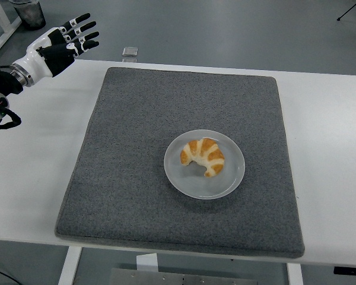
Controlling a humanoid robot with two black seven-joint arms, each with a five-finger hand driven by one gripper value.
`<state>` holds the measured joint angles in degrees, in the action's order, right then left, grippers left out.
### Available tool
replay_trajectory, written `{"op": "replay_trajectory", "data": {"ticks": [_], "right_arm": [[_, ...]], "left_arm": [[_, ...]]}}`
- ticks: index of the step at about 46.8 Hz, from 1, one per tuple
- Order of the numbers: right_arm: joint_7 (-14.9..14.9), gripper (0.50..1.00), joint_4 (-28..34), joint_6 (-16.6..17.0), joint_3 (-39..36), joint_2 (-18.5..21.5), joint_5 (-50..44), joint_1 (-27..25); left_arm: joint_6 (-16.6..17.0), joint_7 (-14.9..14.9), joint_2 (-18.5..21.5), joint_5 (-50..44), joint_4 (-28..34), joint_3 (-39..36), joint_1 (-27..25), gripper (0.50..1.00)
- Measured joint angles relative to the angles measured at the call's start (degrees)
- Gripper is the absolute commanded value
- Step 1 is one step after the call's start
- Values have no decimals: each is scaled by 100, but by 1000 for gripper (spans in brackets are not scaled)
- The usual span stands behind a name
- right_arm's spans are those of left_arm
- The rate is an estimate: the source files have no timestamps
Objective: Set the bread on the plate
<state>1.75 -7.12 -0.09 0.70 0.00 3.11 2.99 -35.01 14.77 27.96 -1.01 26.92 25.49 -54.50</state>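
We see a white table (pixel 332 119) bearing a grey felt mat (pixel 136 148). Beyond its far edge lies grey floor (pixel 237 29), with a small square plate (pixel 129 51) set into it, a dark bin (pixel 28 12) and a white table leg (pixel 5 27) at top left.

The mat (pixel 142 148) looks like coarse grey felt (matt, slightly fuzzy). The plate (pixel 231 178) seems smooth, frosted plastic, while the bread (pixel 203 156) has a glossy baked crust and the table (pixel 326 130) is smooth white.
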Motion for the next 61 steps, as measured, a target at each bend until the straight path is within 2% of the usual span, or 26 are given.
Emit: {"op": "replay_trajectory", "data": {"ticks": [12,17,29,61], "right_arm": [[1,952,0,0,0,0,0,0],[1,952,0,0,0,0,0,0],[1,952,1,0,0,0,0,0],[0,952,-64,11,-9,0,-2,0]], "left_arm": [[2,-380,-5,-955,12,8,296,999],[2,-396,-41,-1072,21,8,332,999],[2,-397,-412,-1102,22,26,361,999],[2,-406,-362,-1086,11,264,386,999]]}}
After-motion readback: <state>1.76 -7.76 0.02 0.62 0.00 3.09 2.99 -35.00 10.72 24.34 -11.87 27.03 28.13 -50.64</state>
